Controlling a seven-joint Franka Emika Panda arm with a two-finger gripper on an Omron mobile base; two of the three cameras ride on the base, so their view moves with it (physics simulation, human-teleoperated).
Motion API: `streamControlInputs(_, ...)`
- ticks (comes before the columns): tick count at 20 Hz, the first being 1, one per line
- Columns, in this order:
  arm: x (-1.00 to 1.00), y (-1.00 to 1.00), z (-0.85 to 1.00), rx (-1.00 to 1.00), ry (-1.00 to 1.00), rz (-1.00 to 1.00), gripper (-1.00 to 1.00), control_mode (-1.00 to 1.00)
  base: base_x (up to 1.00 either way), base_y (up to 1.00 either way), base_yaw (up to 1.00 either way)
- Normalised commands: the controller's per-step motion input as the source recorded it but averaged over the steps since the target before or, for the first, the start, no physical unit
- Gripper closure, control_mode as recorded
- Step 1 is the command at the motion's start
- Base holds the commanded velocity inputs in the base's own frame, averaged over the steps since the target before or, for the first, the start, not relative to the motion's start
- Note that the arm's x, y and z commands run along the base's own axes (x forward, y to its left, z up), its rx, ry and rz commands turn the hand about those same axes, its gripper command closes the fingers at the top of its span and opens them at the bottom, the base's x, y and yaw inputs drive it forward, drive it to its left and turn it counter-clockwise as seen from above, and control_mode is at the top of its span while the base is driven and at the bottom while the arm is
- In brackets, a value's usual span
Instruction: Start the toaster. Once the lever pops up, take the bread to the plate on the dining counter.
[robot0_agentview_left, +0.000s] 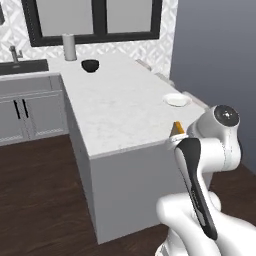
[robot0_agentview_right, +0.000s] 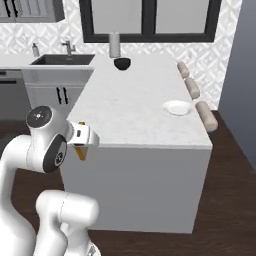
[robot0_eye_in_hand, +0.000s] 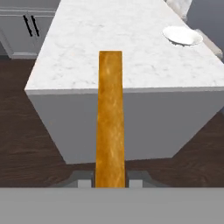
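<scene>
One bread slice (robot0_eye_in_hand: 110, 118) stands edge-on, pinched in my hand (robot0_eye_in_hand: 110, 180), short of the near edge of the tabletop (robot0_eye_in_hand: 109, 65). One white plate (robot0_eye_in_hand: 182, 35) sits far right; one dark bowl (robot0_agentview_left: 90, 65) sits far back. My arm is folded close.

A home kitchen is shown: a sink (robot0_agentview_right: 62, 60) with a tap (robot0_agentview_right: 68, 47) is set into a marble worktop (robot0_agentview_right: 15, 61) above grey cabinets (robot0_agentview_left: 27, 114), a patterned tile wall (robot0_agentview_right: 55, 35) is seen behind, and a marble island (robot0_agentview_right: 135, 107) stands on dark wood flooring (robot0_agentview_left: 40, 200).
</scene>
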Motion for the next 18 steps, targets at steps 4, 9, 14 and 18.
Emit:
streamControlInputs(4, 0.0, 0.0, 0.0, 0.0, 0.0, 0.0, 1.0, 1.0, 0.42, -1.0, 0.25)
streamControlInputs(9, 0.0, 0.0, 0.0, 0.0, 0.0, 0.0, 1.0, 1.0, 0.63, -1.0, 0.26)
streamControlInputs(14, 0.0, 0.0, 0.0, 0.0, 0.0, 0.0, 1.0, 1.0, 0.52, -1.0, 0.29)
streamControlInputs(18, 0.0, 0.0, 0.0, 0.0, 0.0, 0.0, 1.0, 1.0, 0.23, -0.96, 0.28)
